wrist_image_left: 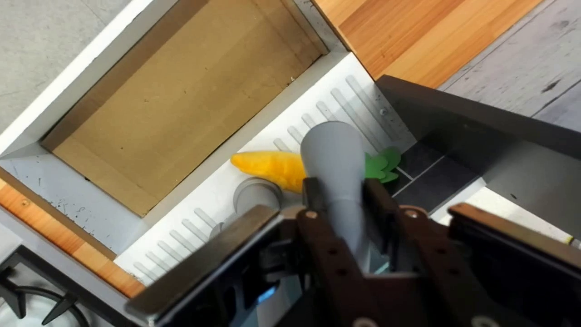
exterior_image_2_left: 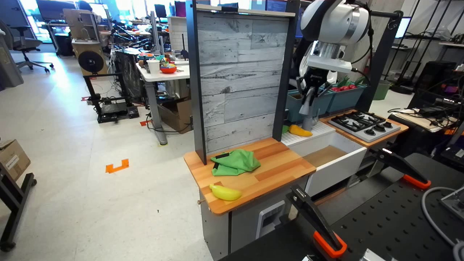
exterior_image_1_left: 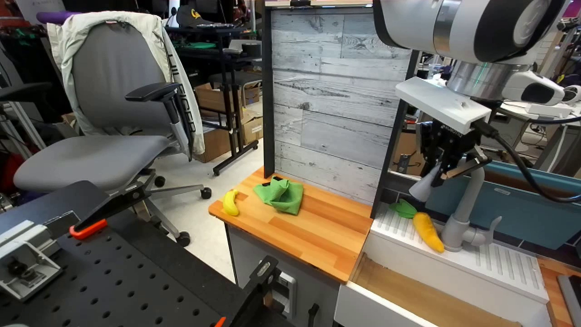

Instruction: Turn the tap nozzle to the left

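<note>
One light grey tap nozzle [wrist_image_left: 332, 154], flared at the mouth: pinched from both sides by your robot's fingers [wrist_image_left: 377, 202], as the wrist view showed you. It arched over from the tap base [exterior_image_1_left: 454, 232] and sloped downward, its mouth raised above the ribbed white drainboard [exterior_image_1_left: 504, 265].

One small tap handle [exterior_image_1_left: 492, 230], grey, curved upward, at the side of that base.

One orange-yellow toy carrot [exterior_image_1_left: 428, 231] with green leaves: lying on the drainboard just beside the tap base. In the wrist view you saw the nozzle cover part of its length.

One white basin [wrist_image_left: 181, 100], brown-floored, alongside the drainboard. One blue bin [exterior_image_1_left: 522, 213], behind the tap.

One wooden table [exterior_image_1_left: 327, 222], bearing two items for you in both exterior views: one yellow toy banana [exterior_image_2_left: 224, 193], near a corner; one crumpled green cloth [exterior_image_2_left: 237, 162], near the foot of the grey-white plank panel [exterior_image_2_left: 246, 79], apart from the banana.

One hob [exterior_image_2_left: 362, 125] with black grates, at the opposite end of the basin from the table.

Two black clamps [exterior_image_2_left: 314, 216] with orange parts, by your black perforated board [exterior_image_2_left: 384, 221].
</note>
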Action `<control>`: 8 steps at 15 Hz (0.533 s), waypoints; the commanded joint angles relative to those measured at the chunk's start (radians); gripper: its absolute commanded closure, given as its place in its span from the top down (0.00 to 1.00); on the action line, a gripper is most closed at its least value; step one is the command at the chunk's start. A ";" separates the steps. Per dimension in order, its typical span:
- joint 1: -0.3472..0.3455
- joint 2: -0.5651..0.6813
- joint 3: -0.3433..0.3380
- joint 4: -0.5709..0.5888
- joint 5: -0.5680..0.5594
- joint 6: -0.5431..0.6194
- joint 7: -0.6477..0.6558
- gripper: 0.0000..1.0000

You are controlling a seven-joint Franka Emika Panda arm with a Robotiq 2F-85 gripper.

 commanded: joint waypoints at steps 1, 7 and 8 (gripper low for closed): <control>0.013 0.011 0.078 0.090 0.092 -0.089 0.049 0.07; -0.007 0.031 0.127 0.172 0.185 -0.106 0.071 0.59; -0.015 0.031 0.137 0.182 0.207 -0.102 0.066 0.66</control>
